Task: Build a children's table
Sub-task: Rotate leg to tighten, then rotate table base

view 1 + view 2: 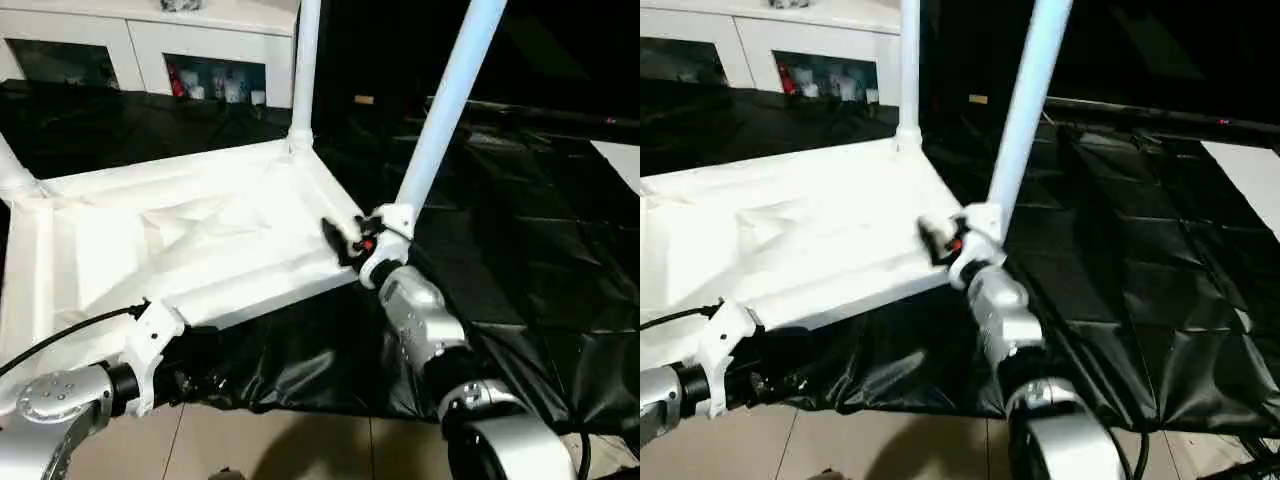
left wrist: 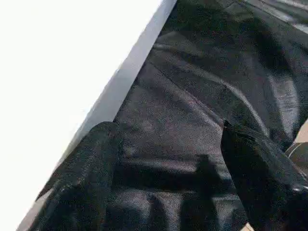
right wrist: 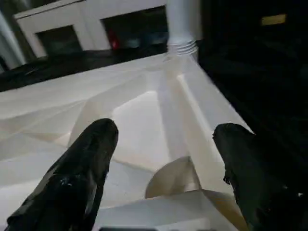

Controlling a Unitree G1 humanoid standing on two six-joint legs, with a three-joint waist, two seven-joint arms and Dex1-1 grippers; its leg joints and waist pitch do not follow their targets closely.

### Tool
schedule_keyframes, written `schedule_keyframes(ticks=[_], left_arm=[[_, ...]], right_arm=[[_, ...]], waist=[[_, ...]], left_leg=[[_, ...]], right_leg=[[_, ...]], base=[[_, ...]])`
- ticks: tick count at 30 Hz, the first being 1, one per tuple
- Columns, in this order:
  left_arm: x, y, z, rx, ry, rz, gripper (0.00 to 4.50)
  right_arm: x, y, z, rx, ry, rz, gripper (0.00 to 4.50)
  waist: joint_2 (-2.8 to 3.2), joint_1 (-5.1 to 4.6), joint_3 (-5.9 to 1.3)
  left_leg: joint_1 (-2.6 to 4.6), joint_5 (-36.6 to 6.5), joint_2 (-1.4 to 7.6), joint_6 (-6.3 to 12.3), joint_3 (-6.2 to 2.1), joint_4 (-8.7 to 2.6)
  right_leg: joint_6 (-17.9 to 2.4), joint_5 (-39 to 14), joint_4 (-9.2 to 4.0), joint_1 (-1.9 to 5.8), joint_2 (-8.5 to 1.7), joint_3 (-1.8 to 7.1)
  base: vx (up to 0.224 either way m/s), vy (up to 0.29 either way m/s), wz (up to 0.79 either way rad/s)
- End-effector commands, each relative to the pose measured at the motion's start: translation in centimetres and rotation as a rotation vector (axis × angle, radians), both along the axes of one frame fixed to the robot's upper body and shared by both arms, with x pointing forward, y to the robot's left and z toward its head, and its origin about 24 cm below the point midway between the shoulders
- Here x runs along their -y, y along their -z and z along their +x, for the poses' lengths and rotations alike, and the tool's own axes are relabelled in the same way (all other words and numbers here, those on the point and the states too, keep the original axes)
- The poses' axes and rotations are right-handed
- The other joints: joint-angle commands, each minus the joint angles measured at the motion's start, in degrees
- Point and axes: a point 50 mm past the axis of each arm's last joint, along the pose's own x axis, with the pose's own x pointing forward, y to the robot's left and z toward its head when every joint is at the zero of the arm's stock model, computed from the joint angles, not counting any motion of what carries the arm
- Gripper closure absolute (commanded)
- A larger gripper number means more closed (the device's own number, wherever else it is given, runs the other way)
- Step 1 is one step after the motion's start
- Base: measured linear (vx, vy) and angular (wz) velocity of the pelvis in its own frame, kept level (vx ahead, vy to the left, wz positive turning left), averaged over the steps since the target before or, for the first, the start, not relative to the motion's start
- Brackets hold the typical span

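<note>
Open right gripper point(image 1: 345, 243) over upturned children's table point(image 1: 200, 250).

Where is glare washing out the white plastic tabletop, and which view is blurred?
Left wrist view: the white plastic tabletop is blown out to featureless white beside the black table cover. Right wrist view: the tabletop's ribs stay readable, but the black fingers are soft. Eye views: mild bloom.

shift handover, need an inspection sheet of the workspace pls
surface: black-covered work table, wrinkled sheeting.
job's things: white tabletop lies upside down; two legs stand up from its far and right corners, a third at the left edge.
clutter: nothing seen.
grippers: left gripper open over the sheeting beside the tabletop's edge; right gripper open above the right corner.
cables: black cable at the left forearm.
surroundings: white cabinet behind; pale floor.
</note>
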Motion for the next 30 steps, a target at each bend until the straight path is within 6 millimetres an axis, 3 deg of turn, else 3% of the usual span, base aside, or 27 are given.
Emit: schedule_keyframes(ticks=[1,3,5,6,8,9,12,14,16,17,23,24,29,30], left_arm=[[-0.5,-0.3,0.5,0.027,-0.022,0.028,0.77],[-0.6,-0.4,0.7,0.03,-0.022,0.032,0.77],[-0.7,-0.3,1.2,0.052,-0.033,0.045,0.77],[-0.6,-0.3,1.3,0.056,-0.033,0.047,0.77],[-0.6,-0.3,1.4,0.063,-0.035,0.048,0.77],[-0.5,-0.4,1.6,0.073,-0.037,0.047,0.77],[-0.5,-0.4,1.9,0.089,-0.047,0.055,0.77],[-0.4,-0.3,2.0,0.092,-0.047,0.055,0.77],[-0.2,-0.3,2.0,0.097,-0.048,0.05,0.77],[-0.1,-0.2,2.0,0.106,-0.054,0.039,0.77],[0.2,-0.4,1.4,0.167,-0.09,-0.056,0.77],[0.0,-0.7,1.1,0.216,-0.133,-0.111,0.77],[-0.4,-0.8,0.3,0.252,-0.194,-0.167,0.77],[-0.5,-0.8,0.0,0.248,-0.194,-0.175,0.47]], right_arm=[[2.6,-0.2,0.7,0.0,0.113,0.013,0.81],[3.6,-0.3,1.0,0.002,0.146,0.012,0.81],[6.4,-0.7,1.6,0.008,0.245,-0.01,0.81],[7.0,-0.8,1.7,0.01,0.263,-0.019,0.81],[7.8,-1.0,1.9,0.012,0.287,-0.025,0.81],[8.8,-1.2,2.0,0.018,0.319,-0.031,0.81],[10.7,-1.6,2.1,0.024,0.378,-0.041,0.81],[11.4,-1.7,2.1,0.027,0.398,-0.044,0.81],[12.2,-1.7,2.0,0.029,0.42,-0.048,0.81],[12.6,-1.7,1.9,0.032,0.432,-0.053,0.81],[12.1,-1.1,1.2,0.056,0.333,-0.049,0.81],[11.7,-0.7,0.7,0.065,0.262,-0.045,0.81],[11.0,0.3,-0.8,0.073,0.156,-0.074,0.81],[10.8,0.4,-1.1,0.074,0.131,-0.081,0.81]], waist=[[1.58,-0.15,-3.08],[1.63,-0.02,-3.02],[1.78,0.11,-2.99],[1.81,0.64,-2.96],[1.69,1.02,-2.97],[2.11,1.14,-2.96],[1.66,1.13,-3.11],[1.76,1.18,-3.2],[1.5,1.1,-3.19],[1.69,1.09,-3.21],[1.3,0.63,-3.07],[1.16,0.52,-2.92],[0.94,0.24,-2.79],[0.75,0.05,-2.66]], left_leg=[[0.7,-15.5,1.82,-1.36,-0.79,-4.13],[0.87,-16.5,1.8,-1.4,-0.76,-4.08],[0.96,-17.3,1.79,-1.58,-0.77,-4.08],[1.31,-18.1,1.84,-1.89,-0.59,-3.89],[1.23,-18.7,1.81,-2.04,-0.58,-3.85],[1.14,-18.8,1.74,-2.07,-0.66,-3.85],[0.74,-18.3,1.71,-1.98,-0.79,-3.8],[0.64,-17.5,1.65,-1.7,-0.78,-3.63],[0.48,-17.4,1.63,-1.43,-0.76,-3.55],[0.49,-17.4,1.65,-1.33,-0.77,-3.52],[0.12,-17.6,1.73,-0.53,-0.76,-3.45],[-0.14,-18.0,1.8,-0.08,-0.77,-3.52],[-0.1,-18.8,1.99,0.38,-0.9,-3.71],[0.03,-20.0,1.95,0.3,-0.86,-3.71]], right_leg=[[-9.9,-7.8,-3.33,2.08,-2.4,2.72],[-10.0,-9.1,-3.43,1.94,-2.39,2.72],[-9.9,-9.8,-3.5,1.84,-2.34,2.69],[-10.1,-9.9,-3.52,1.54,-2.31,2.73],[-9.7,-10.6,-3.51,1.63,-2.33,2.69],[-9.5,-10.8,-3.47,1.68,-2.33,2.69],[-9.3,-10.5,-3.44,2.02,-2.47,2.62],[-9.5,-9.6,-3.32,2.09,-2.5,2.63],[-9.6,-10.0,-3.33,2.16,-2.49,2.58],[-9.7,-10.3,-3.33,2.13,-2.53,2.57],[-9.9,-12.1,-3.65,2.22,-2.59,2.52],[-9.4,-13.0,-3.92,2.39,-2.62,2.57],[-8.4,-16.3,-4.28,2.13,-2.52,2.53],[-8.1,-18.5,-4.56,1.92,-2.42,2.52]], base=[[0.0,0.0,0.0],[0.0,0.0,0.0],[0.0,0.0,0.0],[0.0,0.0,0.0],[0.0,0.0,0.0],[0.0,0.0,0.0],[0.0,0.0,0.0],[0.0,0.0,0.0],[0.0,0.0,0.0],[0.0,0.0,0.0],[0.0,0.0,0.0],[0.0,0.0,0.0],[0.0,0.0,0.0],[0.0,0.0,0.0]])
